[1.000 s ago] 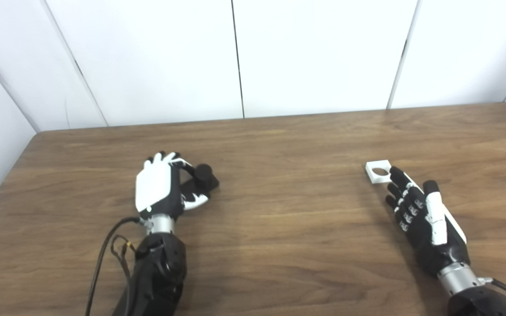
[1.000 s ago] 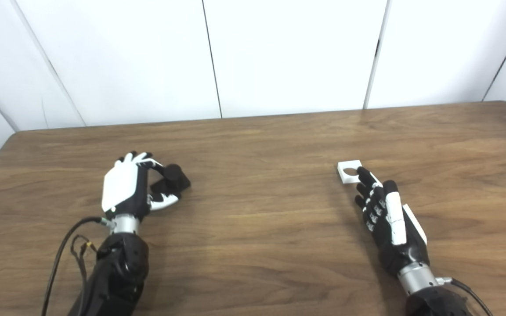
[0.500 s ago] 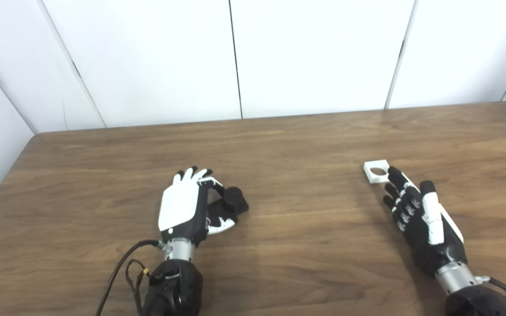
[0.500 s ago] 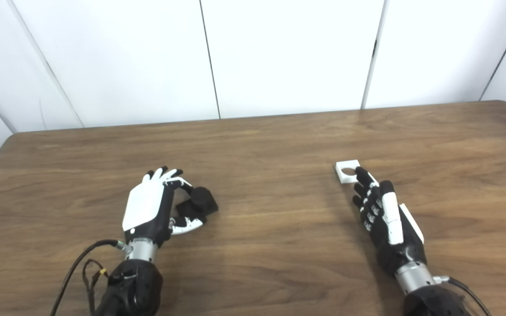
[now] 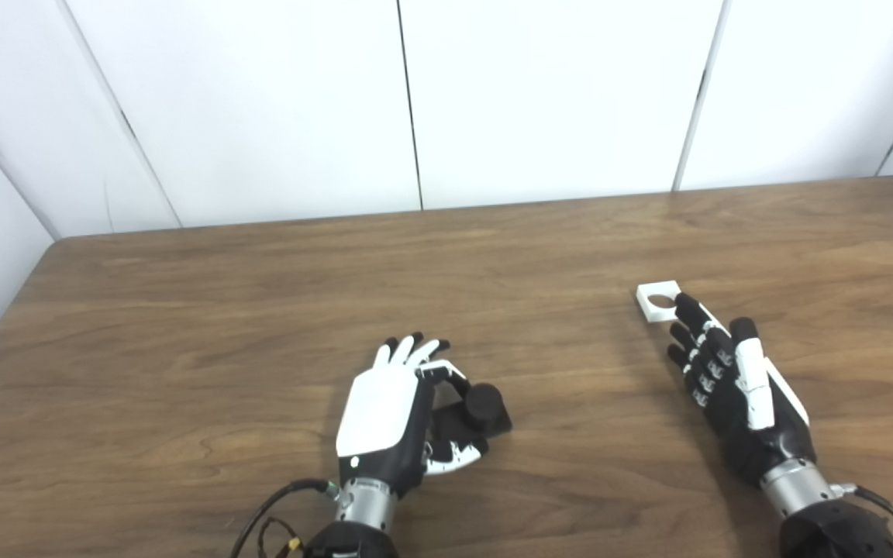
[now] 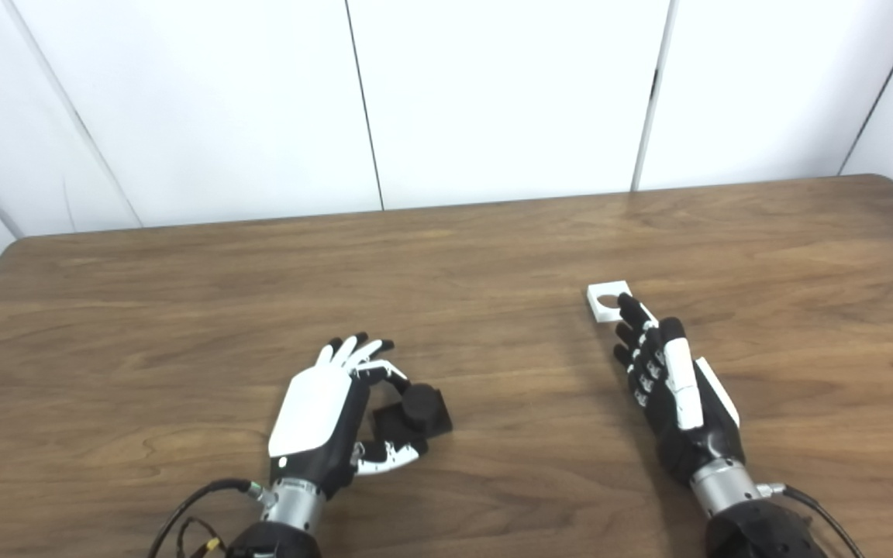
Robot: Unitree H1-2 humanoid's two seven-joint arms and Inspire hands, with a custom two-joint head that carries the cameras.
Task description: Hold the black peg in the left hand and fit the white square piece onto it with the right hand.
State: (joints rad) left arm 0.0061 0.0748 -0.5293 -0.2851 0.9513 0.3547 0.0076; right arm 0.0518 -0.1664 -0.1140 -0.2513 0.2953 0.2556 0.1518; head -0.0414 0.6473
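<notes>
My left hand (image 5: 396,422) is part closed around the black peg (image 5: 479,409), a short round post on a square black base, held between fingers and thumb just above the wooden table (image 5: 260,310), near its front edge and a little left of the middle. The white square piece (image 5: 659,300), with a round hole, lies flat on the table at the right. My right hand (image 5: 729,384) is open, palm facing left, fingers stretched out. Its fingertips (image 6: 629,308) reach the near right corner of the white piece.
White wall panels (image 5: 555,101) stand behind the table's far edge. A black cable (image 6: 198,504) runs from my left wrist over the front edge.
My left hand has carried the black peg to the right and toward me. My right hand and the white piece stay about where they were. The camera has shifted slightly.
</notes>
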